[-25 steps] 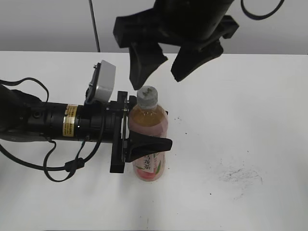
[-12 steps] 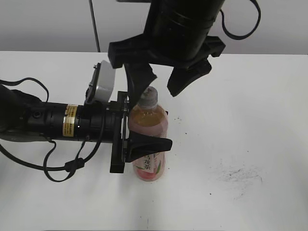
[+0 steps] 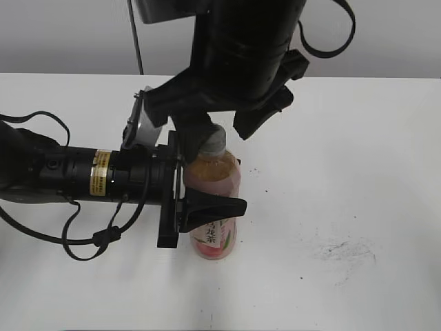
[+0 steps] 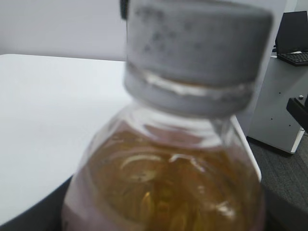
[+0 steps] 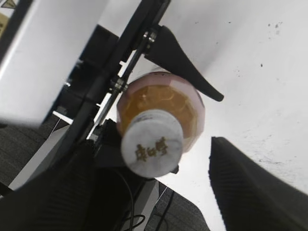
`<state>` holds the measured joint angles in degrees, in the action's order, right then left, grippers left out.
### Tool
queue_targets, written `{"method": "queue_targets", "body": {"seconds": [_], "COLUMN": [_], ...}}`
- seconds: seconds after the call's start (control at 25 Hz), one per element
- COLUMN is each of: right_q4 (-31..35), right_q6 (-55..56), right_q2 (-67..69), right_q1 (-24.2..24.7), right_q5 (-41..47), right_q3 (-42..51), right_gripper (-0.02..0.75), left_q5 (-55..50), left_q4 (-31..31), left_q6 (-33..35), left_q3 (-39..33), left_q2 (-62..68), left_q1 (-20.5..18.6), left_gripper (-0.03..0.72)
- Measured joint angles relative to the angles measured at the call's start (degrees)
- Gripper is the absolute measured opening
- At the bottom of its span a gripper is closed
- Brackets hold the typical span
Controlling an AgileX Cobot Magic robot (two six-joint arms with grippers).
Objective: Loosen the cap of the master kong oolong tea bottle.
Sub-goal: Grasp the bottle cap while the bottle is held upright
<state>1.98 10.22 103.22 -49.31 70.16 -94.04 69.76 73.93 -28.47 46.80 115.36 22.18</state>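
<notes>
The master kong oolong tea bottle (image 3: 219, 181) stands upright on the white table, full of pinkish-amber tea. My left gripper (image 3: 233, 187) is shut on its body just below the shoulder, coming in from the left. Its grey-white cap (image 3: 213, 142) sits on top. My right gripper (image 3: 224, 132) hangs over it from above, open, with one finger on each side of the cap and a gap to each. The right wrist view shows the cap (image 5: 151, 143) from above, with the bottle (image 5: 188, 103) below and the open right gripper (image 5: 153, 190). The left wrist view shows the cap (image 4: 197, 43) and bottle (image 4: 168, 178) close up.
The white table (image 3: 344, 172) has dark scuff marks (image 3: 341, 252) at the right front. The left arm with its cables (image 3: 83, 176) lies across the left side of the table. A thin dark pole (image 3: 136, 38) stands at the back.
My right gripper has come down and slightly left from above the bottle; its fingers now flank the cap. The left gripper and the bottle have not moved.
</notes>
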Motion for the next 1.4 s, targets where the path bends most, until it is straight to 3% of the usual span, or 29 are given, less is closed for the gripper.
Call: {"method": "queue_targets", "body": {"seconds": [0.36, 1.4], "right_q4": [-0.6, -1.4], "right_q6": [-0.1, -0.5], "right_q2": [0.0, 4.6], "right_q1": [0.0, 0.0], "right_q5": [-0.1, -0.1], "right_q3": [0.0, -4.7], "right_gripper": [0.503, 0.501], "left_q5": [0.0, 0.0], "left_q4": [0.0, 0.0], "left_q6": [-0.1, -0.1], "left_q3": [0.0, 0.0], "left_q2": [0.0, 0.0], "left_q1": [0.0, 0.0], "left_gripper": [0.445, 0.445]}}
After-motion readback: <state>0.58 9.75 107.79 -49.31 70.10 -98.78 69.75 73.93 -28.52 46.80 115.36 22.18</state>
